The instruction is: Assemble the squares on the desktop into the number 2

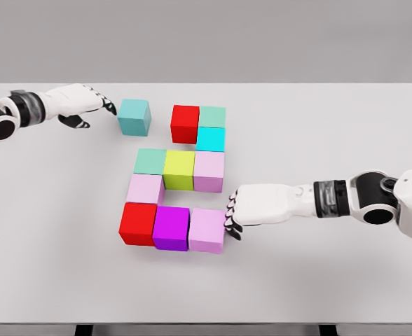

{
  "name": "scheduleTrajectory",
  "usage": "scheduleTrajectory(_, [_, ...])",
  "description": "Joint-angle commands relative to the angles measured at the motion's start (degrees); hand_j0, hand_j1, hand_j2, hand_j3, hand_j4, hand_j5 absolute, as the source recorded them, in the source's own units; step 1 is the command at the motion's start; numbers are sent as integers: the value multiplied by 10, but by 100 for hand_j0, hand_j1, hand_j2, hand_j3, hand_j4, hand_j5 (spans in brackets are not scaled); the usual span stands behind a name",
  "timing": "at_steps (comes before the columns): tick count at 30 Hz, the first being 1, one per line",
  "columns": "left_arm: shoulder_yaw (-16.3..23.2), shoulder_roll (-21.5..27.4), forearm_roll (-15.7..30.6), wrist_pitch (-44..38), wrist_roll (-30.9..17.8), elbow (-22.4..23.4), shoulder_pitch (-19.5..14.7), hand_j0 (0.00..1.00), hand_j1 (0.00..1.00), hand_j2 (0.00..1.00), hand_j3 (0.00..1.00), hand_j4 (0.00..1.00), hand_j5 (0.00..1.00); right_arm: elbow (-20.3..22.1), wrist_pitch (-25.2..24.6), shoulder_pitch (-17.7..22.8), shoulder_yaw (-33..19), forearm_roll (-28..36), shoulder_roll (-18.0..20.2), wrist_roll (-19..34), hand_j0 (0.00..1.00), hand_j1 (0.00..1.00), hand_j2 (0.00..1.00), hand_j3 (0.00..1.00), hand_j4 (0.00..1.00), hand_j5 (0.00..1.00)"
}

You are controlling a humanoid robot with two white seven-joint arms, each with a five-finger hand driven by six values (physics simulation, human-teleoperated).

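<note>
Coloured cubes lie on the white table (332, 126). A bottom row holds a red cube (138, 223), a purple cube (172, 227) and a pink cube (207, 229). Above them sits a pink cube (145, 188), then a row of green (150, 162), yellow (179, 170) and pink (209, 171). Higher up are a cyan cube (210, 138), a green cube (212, 116) and a red cube (185, 123). A teal cube (134, 116) stands apart at the upper left. My left hand (97, 105) is just left of it, fingers extended. My right hand (231, 215) touches the bottom pink cube's right side, fingers curled.
The table's front edge runs near the bottom of the view, and dark table legs (84, 329) show beneath it.
</note>
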State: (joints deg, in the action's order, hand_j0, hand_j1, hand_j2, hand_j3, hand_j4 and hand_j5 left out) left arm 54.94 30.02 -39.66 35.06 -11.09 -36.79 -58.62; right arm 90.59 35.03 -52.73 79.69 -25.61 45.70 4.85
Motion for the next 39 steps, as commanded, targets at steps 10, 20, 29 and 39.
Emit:
scheduleTrajectory(10, [-2,-8,6,-1,-12,-7,2,75,75,75,75,75,75,0,0,0,-1,14,-7,1,28,28,28,28,28,28])
scheduleTrajectory(20, [-6,-15,6,-1,-12,-28,8,75,75,75,75,75,75,-1,0,0,-19,14,43,0,51,51,51,51,51,51])
scheduleTrajectory(29, [-6,-17,6,-1,-14,-29,9,75,75,75,75,75,75,-3,0,125,-367,93,150,1,100,100,100,100,100,100])
scheduleTrajectory(39, [-8,-27,6,-1,-22,-29,10,75,75,75,75,75,75,-16,0,333,-655,81,40,19,100,100,100,100,100,100])
